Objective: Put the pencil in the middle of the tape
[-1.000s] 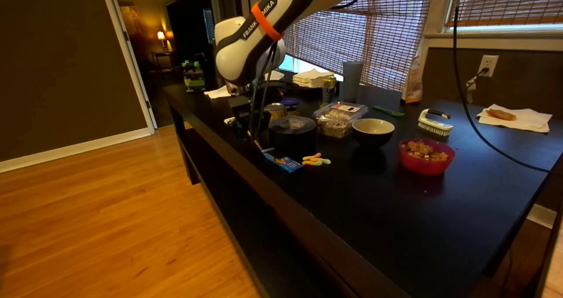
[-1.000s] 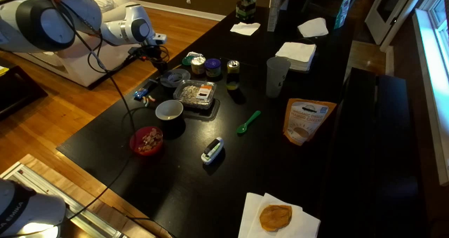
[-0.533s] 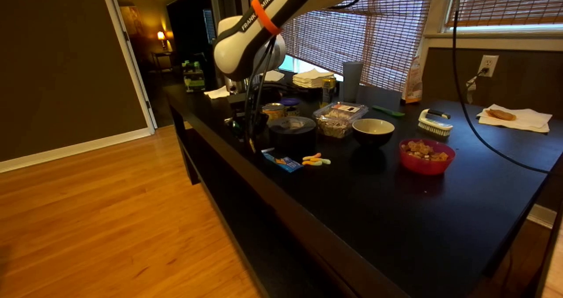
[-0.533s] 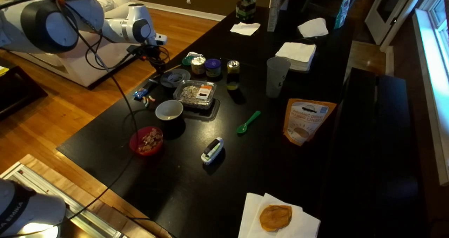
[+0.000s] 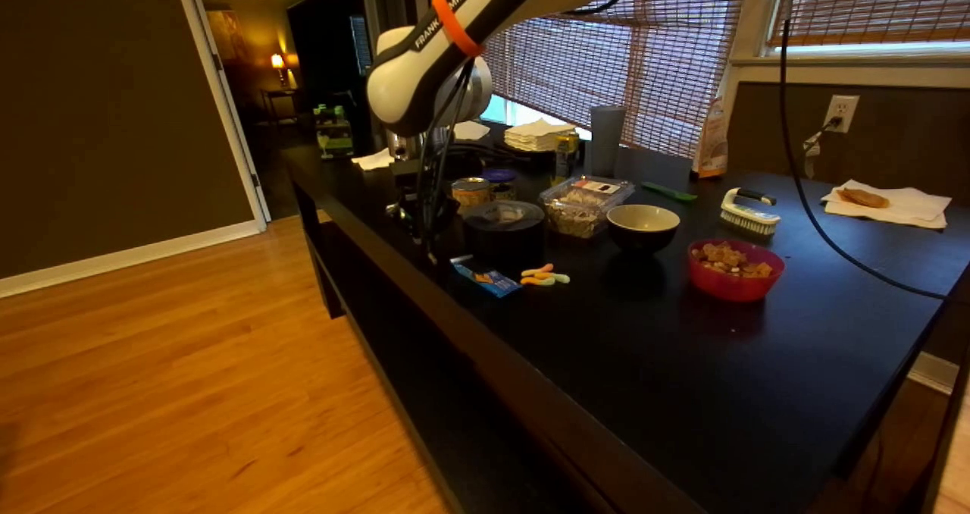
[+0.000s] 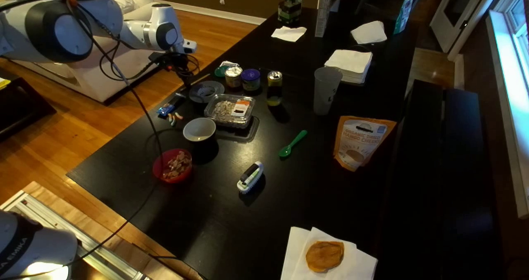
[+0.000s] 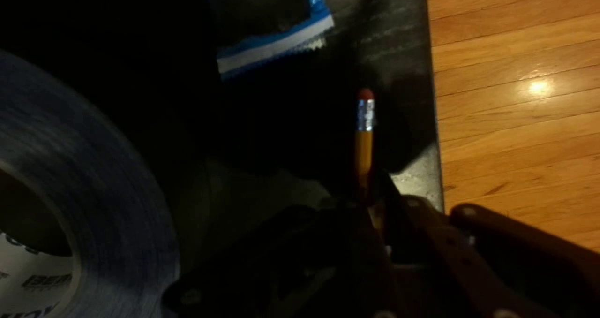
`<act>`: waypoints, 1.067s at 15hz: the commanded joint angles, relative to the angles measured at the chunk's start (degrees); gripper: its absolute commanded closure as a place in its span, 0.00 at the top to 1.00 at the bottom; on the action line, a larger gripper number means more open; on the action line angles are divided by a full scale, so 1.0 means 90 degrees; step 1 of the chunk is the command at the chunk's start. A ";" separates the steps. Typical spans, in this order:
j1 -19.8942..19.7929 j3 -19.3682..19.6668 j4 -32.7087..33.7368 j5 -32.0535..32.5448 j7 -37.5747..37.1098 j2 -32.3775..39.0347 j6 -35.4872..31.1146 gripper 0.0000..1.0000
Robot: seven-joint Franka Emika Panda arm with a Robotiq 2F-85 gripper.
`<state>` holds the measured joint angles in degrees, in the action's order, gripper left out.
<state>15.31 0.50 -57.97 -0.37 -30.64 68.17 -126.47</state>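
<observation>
As we view the pencil (image 7: 364, 149): yellow shaft, silvery ferrule, red eraser.
Gripper (image 7: 369, 200): we find it clamped on the pencil, eraser end projecting beyond.
Tape (image 7: 96, 172): beside the pencil, apart.

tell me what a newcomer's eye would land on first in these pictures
Probably the big white and black robot arm with its bright orange band, top centre in an exterior view. Next, the round, red, plastic-looking bowl of brown chunks, right of the arm on the black table. In the wrist view, the thin yellow, red-tipped pencil juts from the black gripper, right of the wide, round, grey tape roll.
</observation>
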 commanded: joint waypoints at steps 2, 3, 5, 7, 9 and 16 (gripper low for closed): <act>-0.0004 -0.0043 0.0107 -0.0186 0.0007 0.0079 -0.0001 0.02; -0.0041 -0.0120 -0.0066 -0.0140 -0.0006 -0.0071 -0.0061 0.02; -0.0019 -0.0166 -0.0299 -0.0147 -0.0006 -0.0299 -0.0182 0.02; 0.0007 -0.0234 -0.0667 -0.0133 -0.0010 -0.0663 -0.0352 0.02; 0.0033 -0.0229 -0.1047 -0.0077 -0.0073 -0.1052 -0.0437 0.02; -0.0106 -0.0073 -0.2885 -0.0214 0.0000 -0.2622 -0.0242 0.02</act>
<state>15.31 -0.37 -72.87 -0.58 -31.23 52.87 -128.81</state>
